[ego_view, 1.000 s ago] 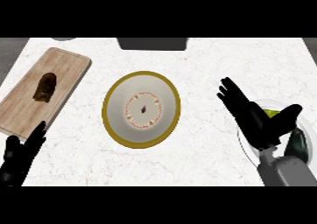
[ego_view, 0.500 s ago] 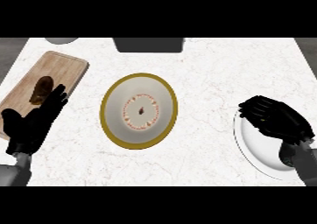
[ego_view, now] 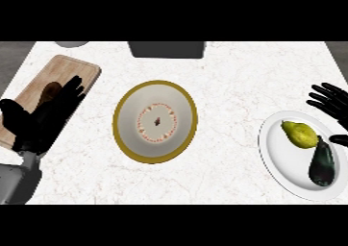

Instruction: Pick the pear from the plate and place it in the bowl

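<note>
Withdrawing stage: pear not yet grasped, judged from its position on the plate.
Landmark: gold-rimmed bowl (ego_view: pixel 155 121), mid-desk; all places below are given relative to it.
Pear (ego_view: pixel 299 134): well to the right of the bowl, lying on the white plate (ego_view: pixel 276 161), upper part of the plate, uncovered and accessible from above.
Dark vegetable (ego_view: pixel 321 164): on the same plate, just below-right of the pear, appears to touch it; likely an eggplant, not part of the task.
Right hand (ego_view: pixel 338 106): far right of the bowl, just above-right of the pear, at the plate's upper edge. Fingers spread straight, thumb pointing in toward the plate; nothing is held. No contact with the pear is seen. Spread posture is judged as a withdrawal from the pear.
Left hand (ego_view: pixel 43 115): left of the bowl, over the wooden cutting board (ego_view: pixel 74 69). Fingers straight and relaxed, nothing held; judged parked clear of the transfer path.
Dark item (ego_view: pixel 52 90) on board: partly hidden by the left hand, identity cannot be told.
Bowl interior: nothing inside but a ring pattern; drop zone unobstructed.
Desk (ego_view: pixel 233 81): white marble, open path between plate and bowl.
Next move, judged: right hand to be moved farther up and away from the plate.
Risk: neighbour touching the pear may be nudged.
</note>
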